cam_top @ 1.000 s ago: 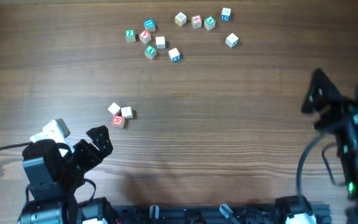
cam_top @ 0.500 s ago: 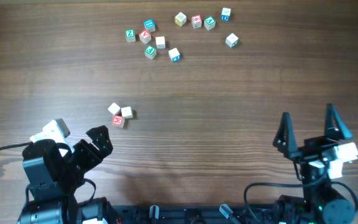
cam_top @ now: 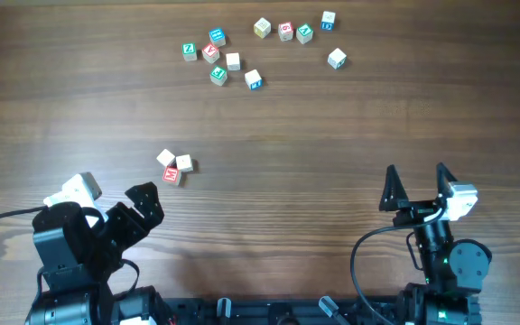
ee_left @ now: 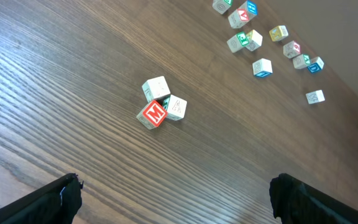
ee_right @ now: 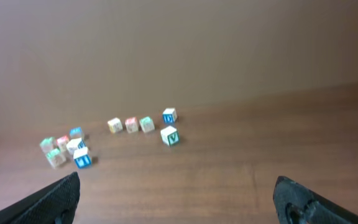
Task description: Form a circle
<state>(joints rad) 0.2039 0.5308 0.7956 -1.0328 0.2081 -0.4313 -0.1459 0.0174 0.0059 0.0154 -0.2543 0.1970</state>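
The circle (cam_top: 174,166) is a tight cluster of three small pale wooden alphabet cubes on the left-middle of the table. One of them is a red-faced cube (cam_top: 171,175). In the left wrist view the circle (ee_left: 160,103) lies ahead of the fingers, with the red-faced cube (ee_left: 152,114) nearest. My left gripper (cam_top: 114,203) (ee_left: 176,186) stands open at the front left, short of the cluster, holding nothing. At the front right my right gripper (cam_top: 415,185) (ee_right: 178,190) is open and empty, far from the cluster and facing the back of the table.
Several loose alphabet cubes (cam_top: 260,41) with green, blue and red faces lie scattered along the back of the table. They also show as loose cubes (ee_right: 117,134) in the right wrist view and as loose cubes (ee_left: 266,37) in the left wrist view. Bare wood separates them from both grippers.
The right arm has swung in from the right edge to the front right, its gripper still open. The left arm and the cubes have not moved.
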